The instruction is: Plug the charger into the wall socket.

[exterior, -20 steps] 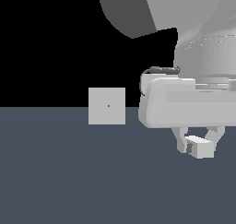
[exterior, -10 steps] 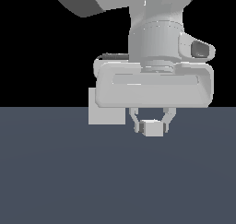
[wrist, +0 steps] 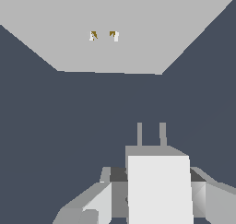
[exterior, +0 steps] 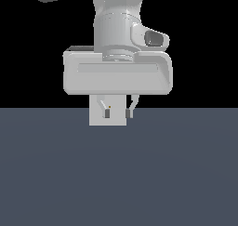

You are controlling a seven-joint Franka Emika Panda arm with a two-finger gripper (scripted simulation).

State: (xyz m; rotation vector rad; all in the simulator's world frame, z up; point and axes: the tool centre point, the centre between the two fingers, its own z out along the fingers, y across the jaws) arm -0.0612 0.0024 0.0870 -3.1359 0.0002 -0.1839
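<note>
The charger (wrist: 159, 188) is clamped between the fingers of the gripper (exterior: 117, 112) with its two prongs aimed at the wall socket (wrist: 138, 29) (two small holes are seen there), but they are not yet lined up; a gap remains between them.

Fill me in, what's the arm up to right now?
The gripper holds the charger, an off-white block with two thin prongs pointing toward the wall socket. In the wrist view a stretch of dark floor still separates the prongs from the grey plate and its two small holes, so it isn't plugged in yet. In the exterior view the arm stands directly in front of the socket.
</note>
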